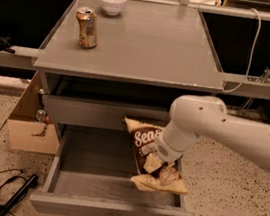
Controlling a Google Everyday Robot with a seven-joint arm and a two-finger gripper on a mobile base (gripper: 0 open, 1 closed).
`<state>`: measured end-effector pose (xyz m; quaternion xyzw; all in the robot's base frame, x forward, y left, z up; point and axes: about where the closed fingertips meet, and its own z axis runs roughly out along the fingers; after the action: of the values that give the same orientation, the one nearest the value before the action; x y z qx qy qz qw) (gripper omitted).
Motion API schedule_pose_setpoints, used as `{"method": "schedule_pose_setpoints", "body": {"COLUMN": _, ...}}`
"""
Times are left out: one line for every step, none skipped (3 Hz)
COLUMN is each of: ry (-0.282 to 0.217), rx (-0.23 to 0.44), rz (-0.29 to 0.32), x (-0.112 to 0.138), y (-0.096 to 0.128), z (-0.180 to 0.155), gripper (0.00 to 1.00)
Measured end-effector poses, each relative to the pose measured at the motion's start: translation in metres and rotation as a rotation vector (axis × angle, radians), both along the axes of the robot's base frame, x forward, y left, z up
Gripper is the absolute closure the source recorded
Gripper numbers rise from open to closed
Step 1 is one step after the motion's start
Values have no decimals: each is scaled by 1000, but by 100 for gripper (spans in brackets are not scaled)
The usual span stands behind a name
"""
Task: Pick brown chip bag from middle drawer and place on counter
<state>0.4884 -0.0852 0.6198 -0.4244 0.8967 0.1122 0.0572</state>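
Grey table up top, drawer open below. Claw is clamped on the chip bag, over the drawer.

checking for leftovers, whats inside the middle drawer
Only bare ribbed floor shows in the middle drawer. The brown chip bag, at the claw, covers its right side.

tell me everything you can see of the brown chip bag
The brown chip bag is crinkly, dark brown with cream-tan ends and white script lettering. It hangs tilted, top end up-left, above the right side of the open middle drawer, clamped at its lower half by the gripper.
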Motion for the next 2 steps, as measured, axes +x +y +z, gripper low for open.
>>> {"method": "schedule_pose_setpoints", "body": {"ry": -45, "rx": -38, "rz": 16, "x": 48, "y": -5, "z": 110, "gripper": 100}}
{"method": "schedule_pose_setpoints", "body": {"ry": -45, "rx": -37, "rz": 16, "x": 48, "y": -5, "z": 110, "gripper": 100}}
